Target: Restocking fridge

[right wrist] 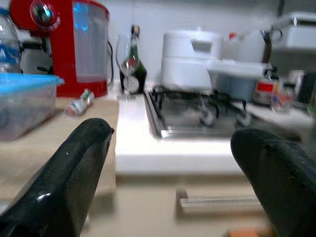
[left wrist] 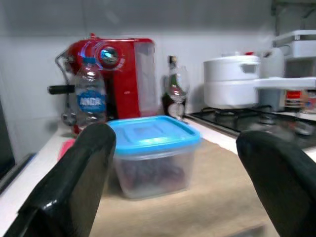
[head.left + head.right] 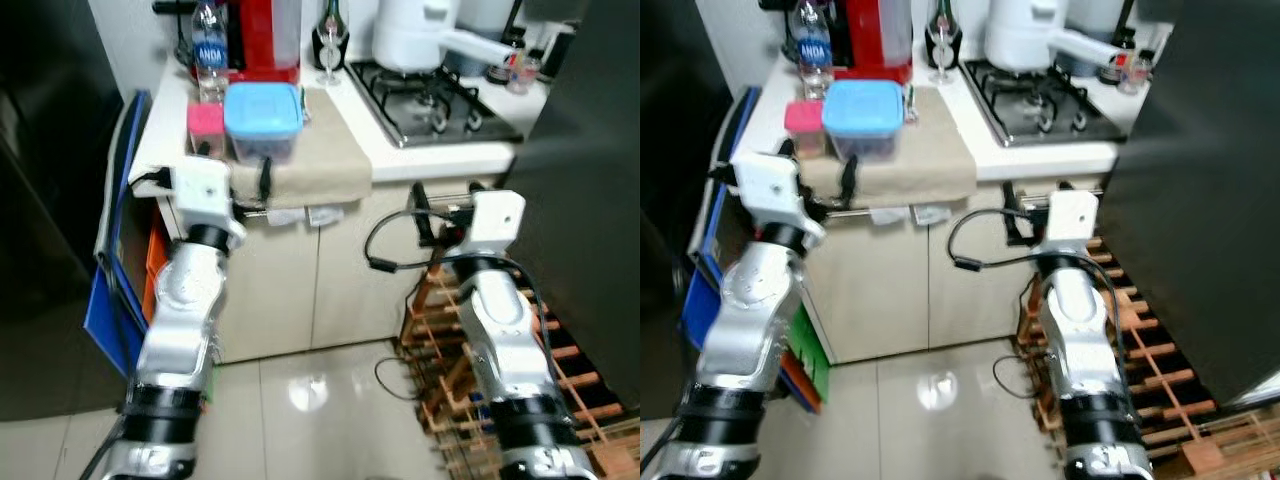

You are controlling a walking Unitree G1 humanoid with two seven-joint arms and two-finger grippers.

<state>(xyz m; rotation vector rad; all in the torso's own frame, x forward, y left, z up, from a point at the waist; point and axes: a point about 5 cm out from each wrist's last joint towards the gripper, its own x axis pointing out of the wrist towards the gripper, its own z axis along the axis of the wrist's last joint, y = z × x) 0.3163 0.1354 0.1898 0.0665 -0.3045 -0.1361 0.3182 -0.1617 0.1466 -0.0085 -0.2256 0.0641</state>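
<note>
Both grippers, left (image 2: 173, 182) and right (image 1: 170, 180), had jaws spread, empty; tub (image 3: 263, 120) sat on desk (image 3: 440, 155).

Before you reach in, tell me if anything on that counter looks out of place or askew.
Nothing looks spilled or damaged. The one oddity: the beige cloth under the blue-lidded container hangs over the counter edge above the cabinet doors. The water bottle and wine glass stand upright.
</note>
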